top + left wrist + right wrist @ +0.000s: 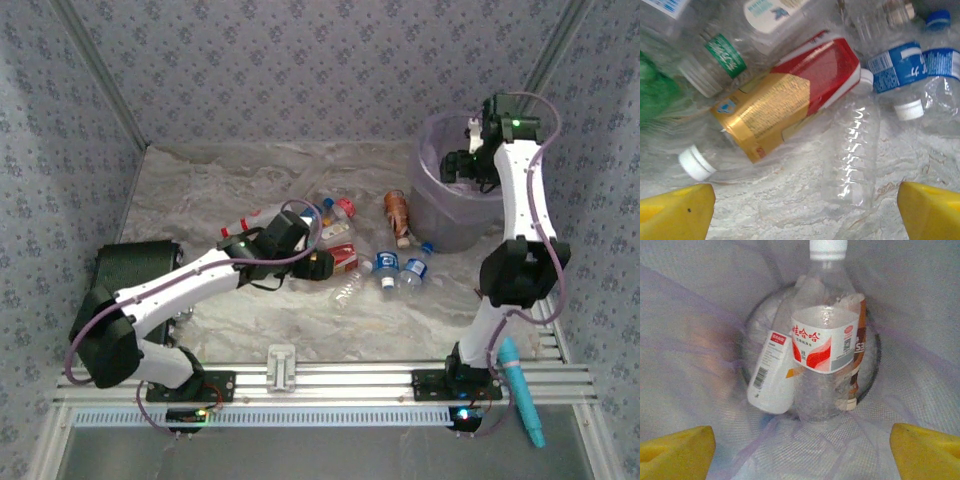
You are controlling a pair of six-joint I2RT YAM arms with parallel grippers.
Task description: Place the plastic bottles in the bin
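The job is sitting partway through. In the right wrist view at least three plastic bottles are lying down inside the bin (695,355). A clear bottle with a red-and-white label (822,352) is resting in the middle, its white cap pointing to 12 o'clock. A white bottle (770,375) is leaning against it at 9 o'clock, and a brown-labelled bottle (858,360) is tucked behind at 3 o'clock.

In the top view the bin is standing at about 2 o'clock on the table (200,190), and most of the work is waiting outside it. An orange-brown bottle (398,215) is lying just beside the bin wall at its 9 o'clock. Two blue-labelled bottles (388,268) are lying near it at 7 o'clock, and a heap is covering the table's centre. The left wrist view is looking down on that heap: a red-and-gold labelled bottle (790,95), a ribbed clear bottle (855,160) touching it at 4 o'clock, a green-banded bottle (715,55) at 10 o'clock and a green bottle (655,90) at 9 o'clock. I am judging that at least eight are left, though they overlap too much for a sure count.

The right gripper (800,455) is hanging over the bin's mouth with its yellow fingertips (675,452) spread wide. It is holding nothing and touching no bottle. The left gripper (800,215) is hovering over the heap just as wide, the ribbed clear bottle lying between its fingertips, and it is gripping nothing.
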